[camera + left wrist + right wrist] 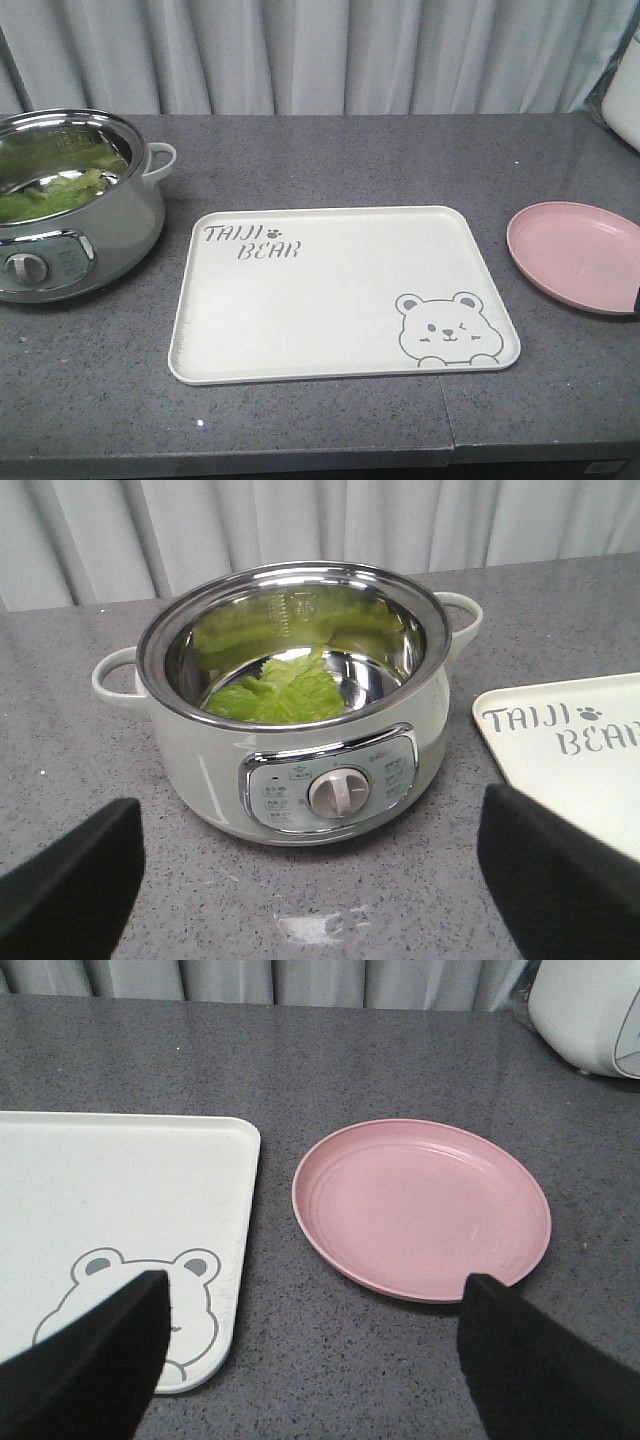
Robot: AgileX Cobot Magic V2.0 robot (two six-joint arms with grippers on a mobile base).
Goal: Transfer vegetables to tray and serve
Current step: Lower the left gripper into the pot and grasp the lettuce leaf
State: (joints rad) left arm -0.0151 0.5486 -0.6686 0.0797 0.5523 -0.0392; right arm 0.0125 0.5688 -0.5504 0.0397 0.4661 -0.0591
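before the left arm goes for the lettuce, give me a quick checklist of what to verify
1. Lettuce lies uncovered in the pot, no lid in the way: ok.
2. Left end effector open, empty, facing the pot: ok.
3. Tray has nothing on it, room for the leaf: ok.
4. Right end effector open, empty, by the pink plate: ok.
5. Whether the pot is hot or switched on: cannot tell.

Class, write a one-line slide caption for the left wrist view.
Open left hand faces pot holding lettuce; tray edge at right.
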